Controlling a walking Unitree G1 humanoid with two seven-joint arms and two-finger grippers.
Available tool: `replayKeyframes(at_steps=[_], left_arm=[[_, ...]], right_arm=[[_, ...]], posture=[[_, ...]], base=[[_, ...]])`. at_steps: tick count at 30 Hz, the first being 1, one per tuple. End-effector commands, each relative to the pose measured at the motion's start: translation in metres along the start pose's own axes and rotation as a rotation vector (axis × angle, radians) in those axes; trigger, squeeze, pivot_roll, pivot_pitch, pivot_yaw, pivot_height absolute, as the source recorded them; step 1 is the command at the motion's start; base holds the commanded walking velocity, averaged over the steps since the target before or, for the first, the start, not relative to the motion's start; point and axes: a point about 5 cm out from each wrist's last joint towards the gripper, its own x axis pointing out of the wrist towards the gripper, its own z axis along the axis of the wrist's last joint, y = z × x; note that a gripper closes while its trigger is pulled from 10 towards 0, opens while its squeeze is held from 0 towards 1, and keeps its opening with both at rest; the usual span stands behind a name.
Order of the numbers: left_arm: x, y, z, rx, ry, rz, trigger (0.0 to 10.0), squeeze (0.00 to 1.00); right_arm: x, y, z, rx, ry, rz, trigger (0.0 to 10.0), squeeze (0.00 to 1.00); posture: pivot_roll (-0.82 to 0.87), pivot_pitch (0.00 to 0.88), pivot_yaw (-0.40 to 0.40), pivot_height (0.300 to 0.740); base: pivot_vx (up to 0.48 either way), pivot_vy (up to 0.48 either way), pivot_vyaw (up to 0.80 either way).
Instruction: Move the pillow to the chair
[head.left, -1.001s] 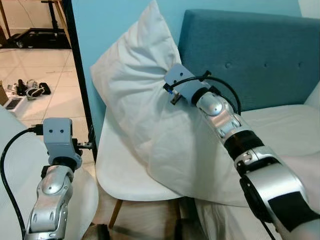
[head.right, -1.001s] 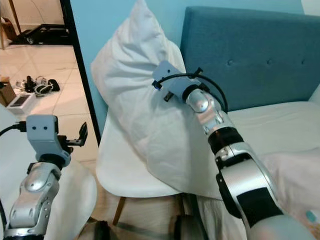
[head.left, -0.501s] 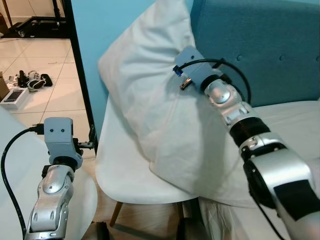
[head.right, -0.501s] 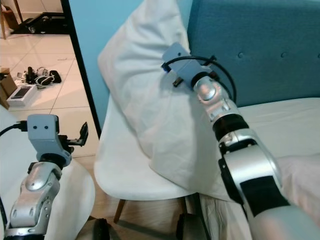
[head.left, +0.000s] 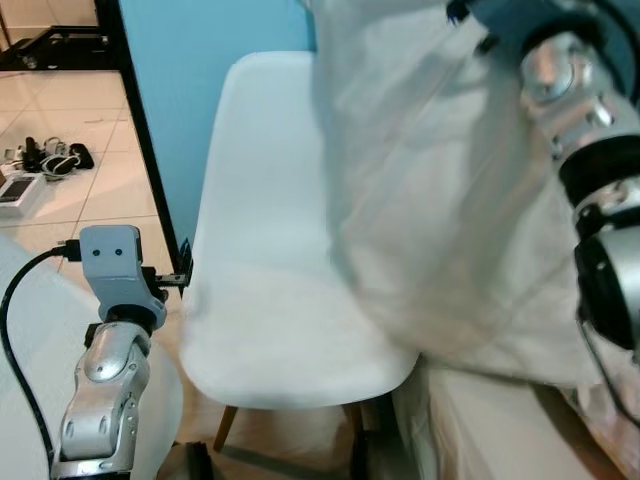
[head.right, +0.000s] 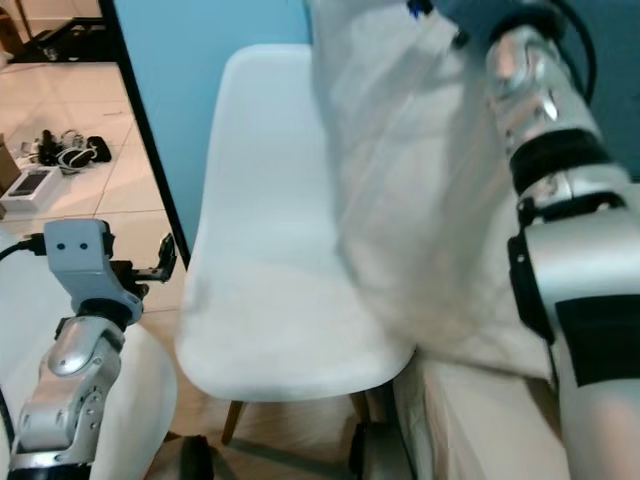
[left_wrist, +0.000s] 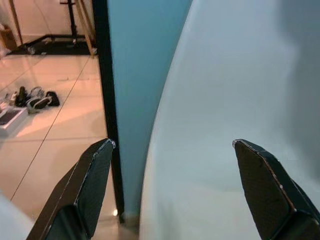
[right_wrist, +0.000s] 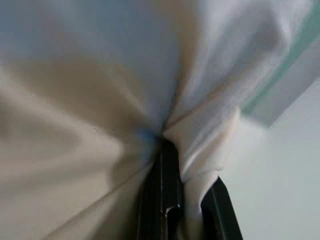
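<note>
Up at the top of the head views, the right claw (right_wrist: 185, 200) pinches a bunched fold of the white pillow (head.left: 440, 200), its two black fingers (right_wrist: 162, 195) pressed close together with the cloth gathered tightly between them. That pillow hangs from the grip, blurred, and drapes down in front of the right side of the white chair (head.left: 270, 260); its lower edge sags just above or against the seat's right edge, and I cannot tell whether it actually touches. Much of the chair's back and seat shows bare to the left of the pillow. A teal wall (head.left: 200, 100) stands behind the chair, with a black door frame (head.left: 135, 130) running along its left edge, and beyond the frame a tiled floor (head.left: 70, 180) carries a small scatter of dark objects (head.left: 45, 155). Low on the left, the left claw (left_wrist: 172, 190) holds nothing, its fingers (left_wrist: 92, 185) spread wide, pointing toward the chair's left edge and the door frame without touching either. The silver right arm (head.right: 560, 230) rises along the right side of the picture, crossing in front of the pillow.
</note>
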Motion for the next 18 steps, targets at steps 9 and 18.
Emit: replayKeyframes(at_steps=[9,18], left_arm=[[-0.004,0.000,0.000,-0.015,0.014,0.009,10.0,0.00],[-0.005,-0.002,-0.001,-0.018,0.026,0.012,10.0,0.00]], right_arm=[[-0.063,0.128,0.099,0.394,-0.383,0.545,10.0,0.00],[-0.092,0.161,0.078,0.605,-0.245,0.786,10.0,0.00]], posture=[[0.04,0.014,-0.150,0.435],[0.03,0.021,-0.146,0.430]], base=[[0.000,0.000,0.00],[0.000,0.000,0.00]])
